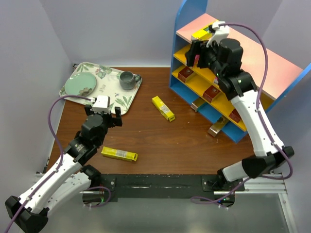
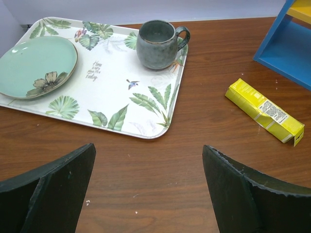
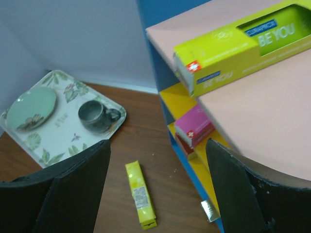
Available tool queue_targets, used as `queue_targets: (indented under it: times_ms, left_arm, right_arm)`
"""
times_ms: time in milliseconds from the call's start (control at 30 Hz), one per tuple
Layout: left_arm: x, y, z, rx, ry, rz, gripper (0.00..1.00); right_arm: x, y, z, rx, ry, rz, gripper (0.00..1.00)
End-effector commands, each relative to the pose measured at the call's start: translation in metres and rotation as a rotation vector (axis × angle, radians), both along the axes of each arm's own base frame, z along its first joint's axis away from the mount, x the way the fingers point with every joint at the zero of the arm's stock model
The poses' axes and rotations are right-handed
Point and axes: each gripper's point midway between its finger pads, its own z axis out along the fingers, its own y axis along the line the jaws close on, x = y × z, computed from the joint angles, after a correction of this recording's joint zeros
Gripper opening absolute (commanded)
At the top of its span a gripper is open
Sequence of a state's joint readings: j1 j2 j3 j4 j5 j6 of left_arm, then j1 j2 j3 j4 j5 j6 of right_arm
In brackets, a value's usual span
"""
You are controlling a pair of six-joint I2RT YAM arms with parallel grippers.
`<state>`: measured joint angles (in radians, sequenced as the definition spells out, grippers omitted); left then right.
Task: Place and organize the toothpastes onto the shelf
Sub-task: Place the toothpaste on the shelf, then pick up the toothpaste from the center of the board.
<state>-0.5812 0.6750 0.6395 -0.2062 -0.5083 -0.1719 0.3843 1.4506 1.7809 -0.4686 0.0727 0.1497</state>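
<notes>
A yellow-green toothpaste (image 3: 233, 46) lies on the pale pink top board of the shelf (image 1: 252, 53) at its left end. My right gripper (image 3: 158, 143) hovers open just beside that end (image 1: 197, 54), nothing between its fingers. One board down, a pink carton (image 3: 194, 127) rests above a dark red one (image 3: 187, 144) on the next board. More dark red cartons (image 1: 211, 93) sit on the yellow boards. Two yellow toothpastes lie on the table, one mid-table (image 1: 163, 108) and one near the front (image 1: 119, 154). My left gripper (image 2: 148, 148) is open over bare wood (image 1: 104, 119), below the tray corner.
A floral tray (image 1: 109, 85) at the back left carries a green plate (image 1: 80, 86) and a grey mug (image 1: 127, 80). Two silvery cartons (image 1: 217, 127) lean at the foot of the shelf. Grey walls enclose the table's left and back.
</notes>
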Motion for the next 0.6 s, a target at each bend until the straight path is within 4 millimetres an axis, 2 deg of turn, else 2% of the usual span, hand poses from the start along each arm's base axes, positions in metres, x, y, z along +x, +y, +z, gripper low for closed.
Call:
queue_targets:
  times_ms: [0, 33, 67, 133, 167, 233, 267, 333, 367, 433, 500, 533, 567]
  left_arm:
    - [0.002, 0.004, 0.006, -0.009, -0.028, 0.018, 0.97]
    - [0.002, 0.005, 0.007, -0.013, -0.032, 0.024, 0.97]
    - [0.002, 0.007, 0.008, -0.014, -0.036, 0.035, 0.97]
    - [0.001, 0.01, 0.01, -0.018, -0.046, 0.045, 0.97]
    - [0.0, 0.011, 0.009, -0.016, -0.046, 0.043, 0.97]
    - [-0.001, 0.01, 0.012, -0.02, -0.06, 0.03, 0.97]
    - [-0.002, 0.007, 0.011, -0.016, -0.061, 0.012, 0.97]
    - [-0.003, 0.004, 0.011, -0.015, -0.07, -0.011, 0.98]
    - [-0.003, 0.0, 0.011, -0.015, -0.07, -0.037, 0.98]
    - [-0.004, -0.005, 0.008, -0.013, -0.066, -0.067, 0.98]
    - [-0.003, -0.013, -0.001, -0.011, -0.03, -0.102, 0.98]
    - [-0.003, -0.017, -0.005, -0.026, -0.006, -0.109, 0.98]
    - [-0.005, -0.02, -0.015, -0.023, 0.044, -0.123, 0.99]
  right_arm:
    - [-0.037, 0.038, -0.012, -0.072, -0.039, 0.163, 0.85]
    - [-0.047, 0.052, -0.016, -0.096, -0.048, 0.2, 0.85]
    - [-0.055, 0.058, -0.035, -0.114, -0.017, 0.227, 0.85]
    - [-0.068, 0.075, -0.051, -0.125, -0.006, 0.281, 0.85]
    - [-0.072, 0.08, -0.076, -0.149, 0.035, 0.3, 0.85]
    - [-0.087, 0.09, -0.091, -0.166, 0.045, 0.337, 0.85]
    - [-0.092, 0.092, -0.115, -0.183, 0.087, 0.35, 0.85]
    - [-0.104, 0.098, -0.127, -0.162, 0.099, 0.375, 0.85]
    - [-0.11, 0.096, -0.151, -0.175, 0.139, 0.382, 0.85]
    - [-0.122, 0.095, -0.176, -0.156, 0.172, 0.392, 0.85]
    - [-0.13, 0.092, -0.191, -0.139, 0.191, 0.393, 0.85]
    - [-0.136, 0.089, -0.208, -0.128, 0.215, 0.388, 0.85]
    - [-0.139, 0.087, -0.215, -0.121, 0.224, 0.385, 0.85]
